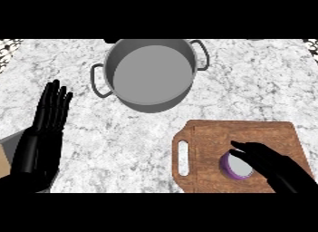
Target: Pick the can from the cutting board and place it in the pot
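Right hand: your right hand (pixel 272 159) comes in from the lower right edge and lies over the can, fingers reaching across its top toward the far left. You see them draped on it and partly curled, but whether they have closed round its sides you cannot tell from this view.

Can: the can (pixel 233 166) stands on the near middle of the cutting board, purple wall and pale lid showing on its left side; the rest is hidden under your hand.

Cutting board: the cutting board (pixel 208 136) is the brown wooden slab at the lower right, its handle slot on the left edge.

Left hand: your left hand (pixel 46 122) rests at the left edge, fingers straight and up, holding nothing, over or right beside the grey box at the lower left.

Counter: the marble counter (pixel 134 136) runs bare between board and pot.

Pot: the pot (pixel 185 81) sits farthest off, near the top middle, grey, two side handles, nothing visible inside.

Step in hand: you are at the grasp, by the look of it; the can is not yet lifted.

Next move: you will likely need to close round the can's wall, lift it straight off the board, carry it away and leftward above the pot's rim, then lower it inside before letting go.
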Tool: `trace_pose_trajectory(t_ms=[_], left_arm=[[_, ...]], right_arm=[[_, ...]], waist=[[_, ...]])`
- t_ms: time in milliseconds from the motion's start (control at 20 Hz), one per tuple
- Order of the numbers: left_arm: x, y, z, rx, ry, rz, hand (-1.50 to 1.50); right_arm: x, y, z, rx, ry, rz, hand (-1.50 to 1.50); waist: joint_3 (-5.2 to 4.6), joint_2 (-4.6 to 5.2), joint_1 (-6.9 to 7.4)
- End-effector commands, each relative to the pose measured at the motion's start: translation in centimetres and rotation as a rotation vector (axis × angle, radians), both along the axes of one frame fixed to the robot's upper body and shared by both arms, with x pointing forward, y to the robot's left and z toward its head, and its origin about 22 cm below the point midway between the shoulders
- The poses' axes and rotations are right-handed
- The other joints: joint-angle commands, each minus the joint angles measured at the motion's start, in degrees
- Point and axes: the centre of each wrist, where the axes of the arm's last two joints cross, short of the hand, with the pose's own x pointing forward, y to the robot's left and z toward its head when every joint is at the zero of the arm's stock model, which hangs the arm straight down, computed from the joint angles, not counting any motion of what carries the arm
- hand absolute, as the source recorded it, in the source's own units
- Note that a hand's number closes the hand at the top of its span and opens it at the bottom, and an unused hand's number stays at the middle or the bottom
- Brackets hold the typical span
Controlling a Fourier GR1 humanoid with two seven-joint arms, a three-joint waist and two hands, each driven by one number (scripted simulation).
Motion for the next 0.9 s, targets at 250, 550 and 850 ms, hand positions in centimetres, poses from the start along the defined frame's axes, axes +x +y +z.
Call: trace_pose_trajectory(t_ms=[250, 550, 850], left_arm=[[0.3, 0.4, -4.6, -0.006, 0.174, 0.059, 0.00], [0.1, -0.4, -4.9, -0.003, 0.161, 0.057, 0.00], [-0.1, -1.3, -1.4, 0.003, 0.093, -0.029, 0.00]], right_arm=[[1.5, 1.5, -0.6, 0.040, -0.175, 0.018, 1.50], [1.7, 2.1, -1.1, 0.054, -0.211, 0.030, 1.50], [4.0, 9.8, -1.8, -0.011, -0.099, -0.098, 1.50]], waist=[[-2.34, 1.46, -0.61], [-2.34, 1.41, -0.78], [-3.26, 3.51, 6.07]])
